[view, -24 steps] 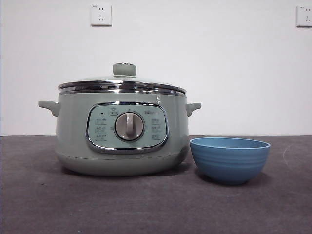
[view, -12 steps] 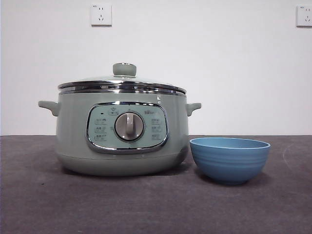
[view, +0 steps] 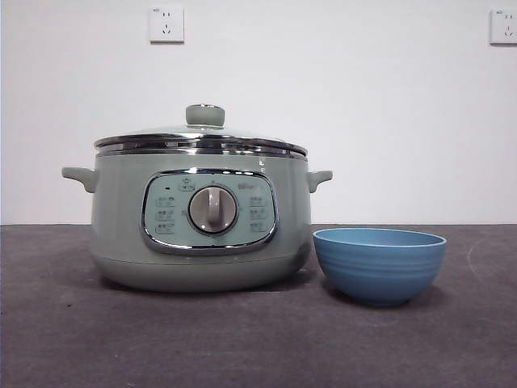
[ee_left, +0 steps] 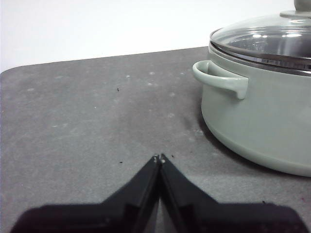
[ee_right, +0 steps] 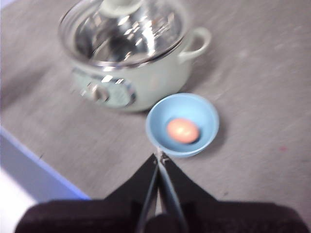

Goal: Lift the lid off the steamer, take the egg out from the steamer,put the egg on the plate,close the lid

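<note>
I see the lid (view: 200, 136) seated on the steamer (view: 200, 234) at centre-left, the egg (ee_right: 182, 130) in the plate (view: 379, 265) lower right. My left gripper (ee_left: 160, 158) and right gripper (ee_right: 160, 155) both have jaws together.

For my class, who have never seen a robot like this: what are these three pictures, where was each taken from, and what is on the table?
This is a robot with two arms at a table. One picture looks level across the table: the steamer with its lid on, and the plate, really a blue bowl, beside it. The other two come from cameras on the wrists. The left gripper is shut and empty, above bare table near the steamer. The right gripper, also shut and empty, looks down on the egg lying in the plate. Nothing is held.
</note>
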`<state>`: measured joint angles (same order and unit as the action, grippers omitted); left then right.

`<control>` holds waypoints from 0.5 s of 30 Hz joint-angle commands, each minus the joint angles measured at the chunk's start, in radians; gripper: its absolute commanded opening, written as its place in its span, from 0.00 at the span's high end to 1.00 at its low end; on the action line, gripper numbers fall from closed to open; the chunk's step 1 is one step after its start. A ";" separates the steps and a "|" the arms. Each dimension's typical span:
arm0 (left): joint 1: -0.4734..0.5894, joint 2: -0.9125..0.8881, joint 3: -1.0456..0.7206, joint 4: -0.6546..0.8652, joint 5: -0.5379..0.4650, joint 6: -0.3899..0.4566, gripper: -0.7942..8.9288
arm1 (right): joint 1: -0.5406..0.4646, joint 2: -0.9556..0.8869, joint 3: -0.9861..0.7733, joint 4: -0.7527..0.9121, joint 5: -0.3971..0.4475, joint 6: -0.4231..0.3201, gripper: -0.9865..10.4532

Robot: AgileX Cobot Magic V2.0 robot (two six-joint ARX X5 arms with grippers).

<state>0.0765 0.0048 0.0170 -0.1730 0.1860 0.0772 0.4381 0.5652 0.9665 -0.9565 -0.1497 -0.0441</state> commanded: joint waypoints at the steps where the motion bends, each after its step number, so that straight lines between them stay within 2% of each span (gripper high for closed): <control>1: 0.003 -0.003 -0.014 0.003 0.000 -0.006 0.92 | -0.085 -0.050 -0.008 0.030 -0.008 -0.010 0.91; 6: 0.003 -0.003 -0.014 0.003 0.000 -0.006 0.92 | -0.224 -0.142 -0.054 0.209 -0.010 -0.060 0.91; 8: 0.003 -0.003 -0.014 0.003 0.000 -0.006 0.92 | -0.262 -0.185 -0.119 0.323 -0.010 -0.051 0.91; 15: 0.003 -0.003 -0.014 0.003 0.000 -0.006 0.92 | -0.345 -0.374 -0.528 0.786 -0.005 0.006 0.91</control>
<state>0.0765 0.0048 0.0170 -0.1730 0.1860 0.0772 0.0967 0.2089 0.5011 -0.2306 -0.1562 -0.0578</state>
